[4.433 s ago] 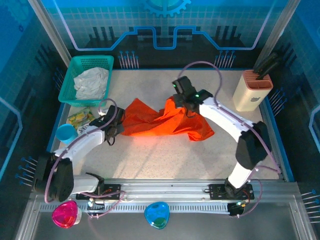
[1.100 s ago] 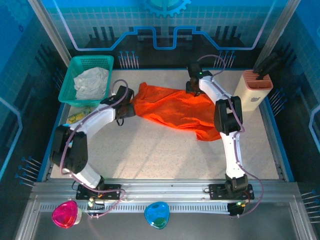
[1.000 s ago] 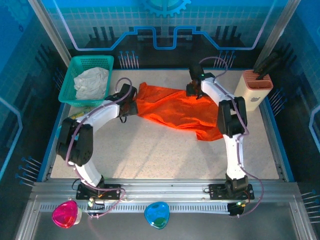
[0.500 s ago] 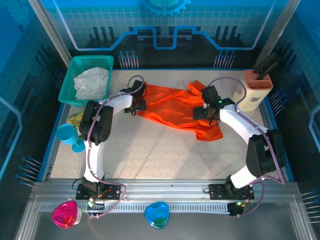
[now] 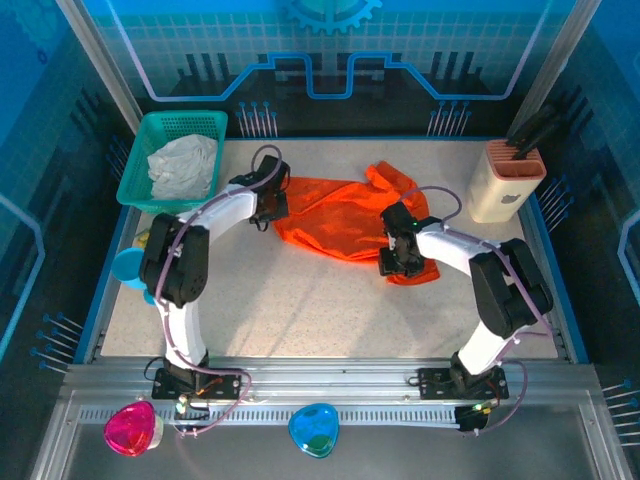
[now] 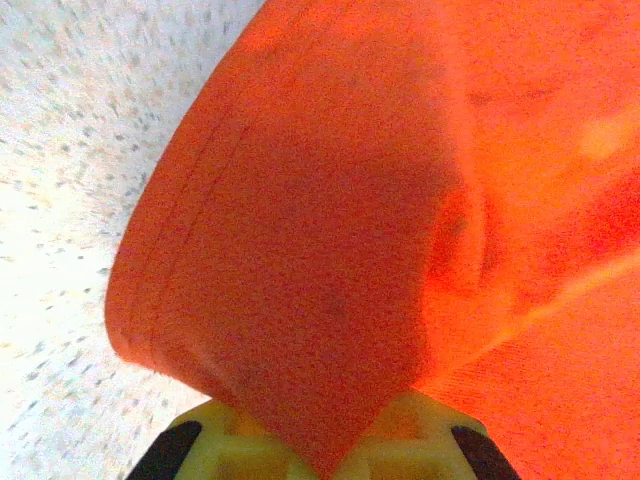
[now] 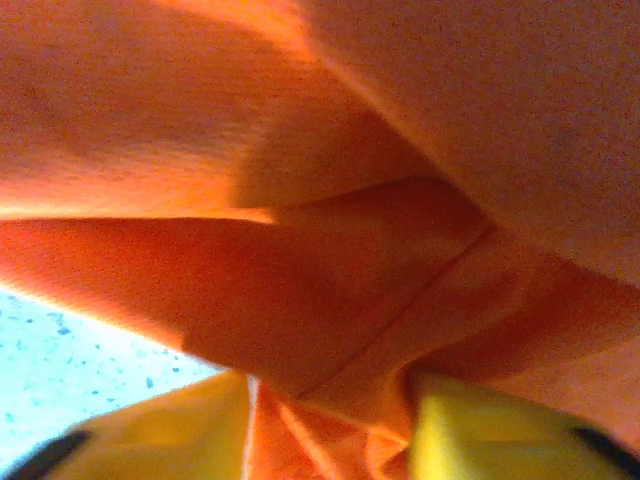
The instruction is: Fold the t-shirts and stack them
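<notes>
Left wrist: orange t-shirt (image 6: 330, 250) fold pinched in left pincer (image 6: 325, 458)

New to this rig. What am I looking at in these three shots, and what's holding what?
Two white robot arms with two-finger grippers are bolted at the near edge of a speckled table. One picture looks down from above and behind them. The other two come from cameras on the left and right wrists, hence the close-up cloth. A bright orange fabric t-shirt lies crumpled mid-table. A whitish-grey t-shirt sits in a teal plastic mesh basket at the far left. The left gripper is shut on the orange shirt's left edge; the right gripper is closing on its near right part.
</notes>
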`<state>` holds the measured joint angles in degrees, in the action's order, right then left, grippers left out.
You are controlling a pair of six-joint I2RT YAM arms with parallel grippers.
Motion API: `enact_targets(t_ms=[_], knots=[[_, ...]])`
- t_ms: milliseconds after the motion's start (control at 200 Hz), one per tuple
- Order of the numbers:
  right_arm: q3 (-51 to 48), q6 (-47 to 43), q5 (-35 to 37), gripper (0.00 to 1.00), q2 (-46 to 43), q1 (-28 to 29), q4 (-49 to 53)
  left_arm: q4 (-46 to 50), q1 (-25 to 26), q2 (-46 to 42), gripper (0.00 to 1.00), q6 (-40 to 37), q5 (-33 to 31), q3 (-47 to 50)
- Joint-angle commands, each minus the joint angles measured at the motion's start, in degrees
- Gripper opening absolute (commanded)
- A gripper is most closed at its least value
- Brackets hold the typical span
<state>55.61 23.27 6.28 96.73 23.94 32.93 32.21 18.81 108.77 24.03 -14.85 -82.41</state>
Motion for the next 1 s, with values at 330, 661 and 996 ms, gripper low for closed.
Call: enact_targets(t_ms=[330,661,996], knots=[[0.35,-4.22,-6.35,0.00,-10.11,1.08,7.62,30.46,1.23,3.39,0.02,-4.05,0.46,-32.21],[5.46,-8.85,-18.29,0.00,-8.87,-7.11,8.76,42.50,-0.27,41.93,0.32,-5.07,1.30,-77.40],[9.69,-7.54,-17.29,0.00,-3.20,-8.21,6.72,21.43,-0.97,24.75,0.82,-5.52,1.31,-46.88]])
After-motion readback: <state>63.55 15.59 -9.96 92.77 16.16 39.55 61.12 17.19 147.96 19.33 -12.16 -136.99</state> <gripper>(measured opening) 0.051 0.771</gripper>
